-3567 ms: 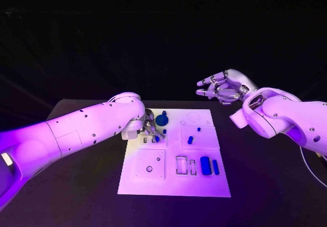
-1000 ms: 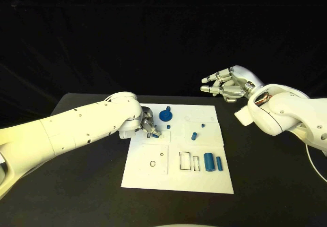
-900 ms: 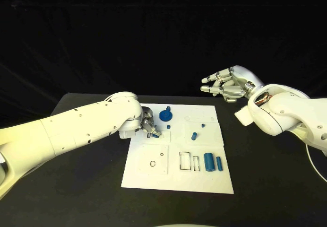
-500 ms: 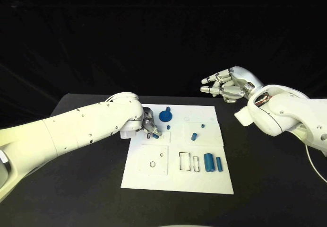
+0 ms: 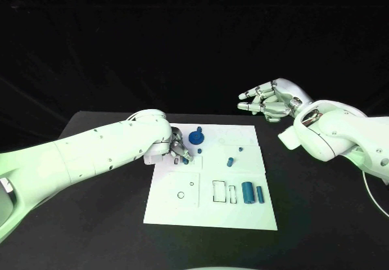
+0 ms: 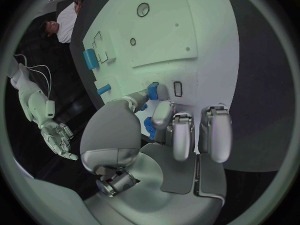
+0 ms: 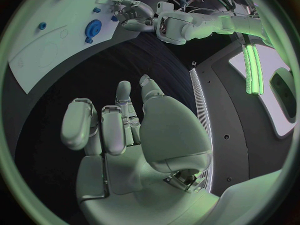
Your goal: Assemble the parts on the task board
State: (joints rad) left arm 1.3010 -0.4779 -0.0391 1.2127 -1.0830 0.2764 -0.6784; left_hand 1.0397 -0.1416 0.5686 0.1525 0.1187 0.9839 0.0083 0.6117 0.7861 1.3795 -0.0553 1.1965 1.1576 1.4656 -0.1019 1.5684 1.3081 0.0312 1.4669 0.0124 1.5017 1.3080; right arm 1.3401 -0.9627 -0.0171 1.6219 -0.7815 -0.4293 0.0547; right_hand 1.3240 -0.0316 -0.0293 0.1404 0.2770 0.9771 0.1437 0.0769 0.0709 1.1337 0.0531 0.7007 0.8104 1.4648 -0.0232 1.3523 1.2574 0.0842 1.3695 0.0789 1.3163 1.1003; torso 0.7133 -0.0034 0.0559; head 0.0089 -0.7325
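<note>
The left robot hand (image 5: 179,150) pinches a small blue plastic peg (image 6: 152,91) over the white task board (image 5: 182,214), likely to seat it, while the right robot hand (image 5: 268,100) hovers partly curled and empty.

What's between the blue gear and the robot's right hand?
In the head view, bare white board, then black table; the gear and raised right hand have nothing between.

No text, label, brand, number or sign can be read in any of these views. The flat white rectangular task board (image 5: 212,215) bears only thin black outlines of slots and circles, with no lettering. The smooth white arm casings show small dark dots and no markings that can be made out.
</note>
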